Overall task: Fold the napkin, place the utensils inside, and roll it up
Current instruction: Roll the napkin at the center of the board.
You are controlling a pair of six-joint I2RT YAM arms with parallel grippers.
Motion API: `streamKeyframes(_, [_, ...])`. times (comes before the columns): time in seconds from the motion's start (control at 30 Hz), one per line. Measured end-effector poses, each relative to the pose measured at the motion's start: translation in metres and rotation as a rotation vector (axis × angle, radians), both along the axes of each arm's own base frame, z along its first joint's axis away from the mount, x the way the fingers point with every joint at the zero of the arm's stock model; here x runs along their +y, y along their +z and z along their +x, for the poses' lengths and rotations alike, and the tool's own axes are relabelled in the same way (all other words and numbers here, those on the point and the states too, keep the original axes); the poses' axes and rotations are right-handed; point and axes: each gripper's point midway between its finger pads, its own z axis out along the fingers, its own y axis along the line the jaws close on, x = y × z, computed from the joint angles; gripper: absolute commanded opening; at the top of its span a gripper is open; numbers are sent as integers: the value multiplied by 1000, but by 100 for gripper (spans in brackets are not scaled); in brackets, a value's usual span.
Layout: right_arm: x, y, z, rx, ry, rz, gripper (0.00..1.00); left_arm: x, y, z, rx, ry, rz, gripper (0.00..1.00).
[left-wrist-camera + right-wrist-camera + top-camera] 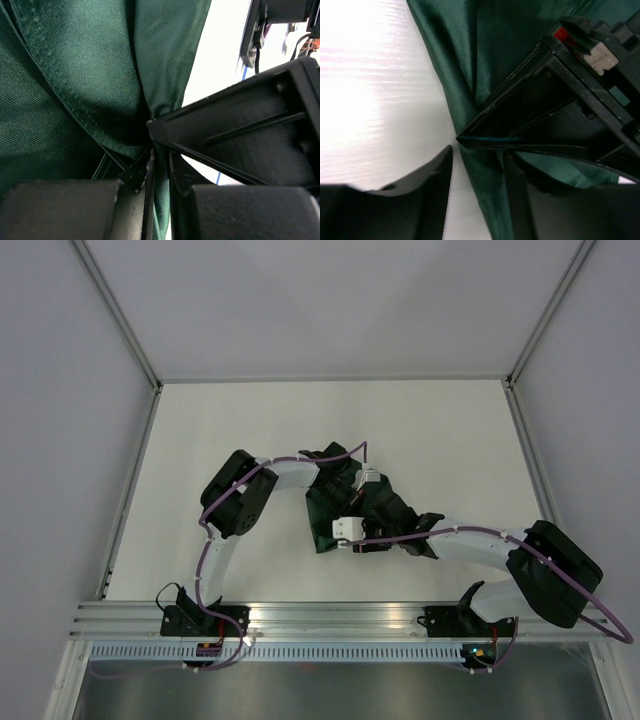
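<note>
While the left fingers (134, 176) pinch the napkin (325, 515), bunched at the middle of the desk (250, 420), and the right fingers (420, 180) sit parted around another fold, one lopsided pull could yank it loose.

Left arm (290, 472) and right arm (480, 543) show white links, black joints, purple cables (203, 550).

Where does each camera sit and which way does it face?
Top external: above and behind, looking down on the table, the napkin, the left arm and right arm.
Left wrist: on its arm, looking along the left gripper clamped on the napkin.
Right wrist: on its arm, looking past the open right gripper at napkin and table.
Shared: all three show the napkin.
</note>
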Motion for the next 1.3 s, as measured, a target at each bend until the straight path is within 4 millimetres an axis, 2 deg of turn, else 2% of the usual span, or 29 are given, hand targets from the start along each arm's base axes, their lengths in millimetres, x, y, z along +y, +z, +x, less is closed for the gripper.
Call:
streamKeyframes(0.03, [0,0,2,-7,-1,-4,39,1,0,0,3,1,3,4])
streamKeyframes(0.07, [0,-2,3,-8,0,-8,37,1,0,-1,5,1,4,10])
streamKeyframes(0.2, [0,-3,3,-12,1,-14,20,2,1,0,12,4,3,21])
streamKeyframes(0.27, [0,-4,3,-10,4,-16,18,3,2,2,11,9,-1,28])
streamKeyframes(0.43, [2,-5,2,32,8,-23,14,8,8,7,9,55,-8,31])
streamKeyframes(0.5, [0,-5,2,68,5,-20,13,12,14,11,6,92,-15,37])
streamKeyframes(0.7, [-7,-5,9,202,-21,-2,11,27,53,35,-33,256,-78,34])
streamKeyframes(0.87, [-11,-6,16,371,-24,24,11,45,82,62,-168,443,-122,29])
streamKeyframes(1.03, [-14,-5,22,562,-26,76,11,65,101,67,-347,616,-150,30])
streamKeyframes(1.17, [-17,-6,24,705,-34,119,11,80,105,66,-498,728,-154,34])
streamKeyframes(1.23, [-18,-6,24,764,-39,136,11,80,105,62,-585,752,-147,35])
streamKeyframes(1.3, [-20,-6,23,808,-46,148,11,72,106,56,-695,739,-140,36])
